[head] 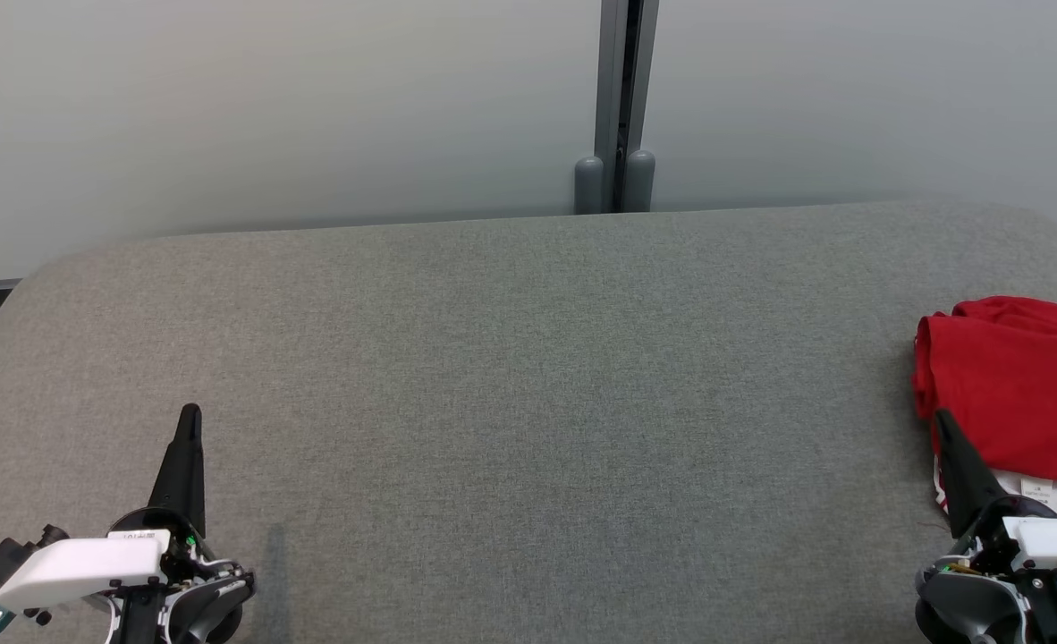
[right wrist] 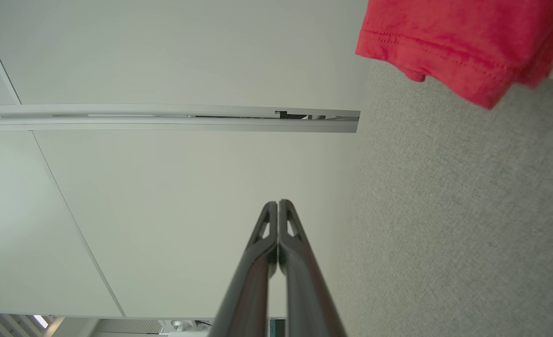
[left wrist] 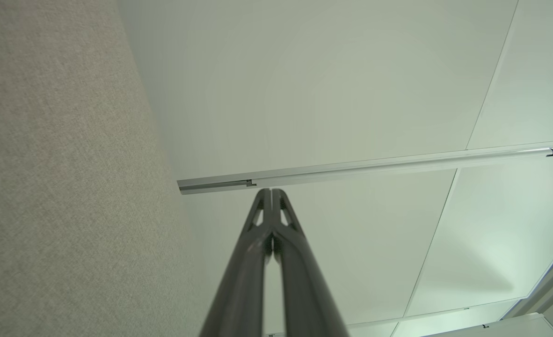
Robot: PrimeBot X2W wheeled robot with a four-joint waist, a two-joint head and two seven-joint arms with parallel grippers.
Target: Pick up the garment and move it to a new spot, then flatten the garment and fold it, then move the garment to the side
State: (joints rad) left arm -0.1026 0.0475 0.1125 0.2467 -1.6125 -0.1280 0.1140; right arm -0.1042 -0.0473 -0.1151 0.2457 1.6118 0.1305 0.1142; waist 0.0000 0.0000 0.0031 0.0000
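Note:
A red garment (head: 1016, 394) lies folded at the far right of the grey fabric surface (head: 528, 385), with a white label showing at its near edge. Its hemmed edge (right wrist: 445, 42) appears at the top right of the right wrist view. My right gripper (head: 942, 419) rests at the lower right, shut and empty, its tip beside the garment's near left edge. In its own view the two fingers (right wrist: 278, 206) are pressed together. My left gripper (head: 190, 413) sits at the lower left, far from the garment, shut with nothing held (left wrist: 271, 193).
The grey surface has rounded far corners and ends at a pale wall (head: 269, 107). A grey vertical post (head: 616, 98) with two rounded feet stands behind the far edge at the middle.

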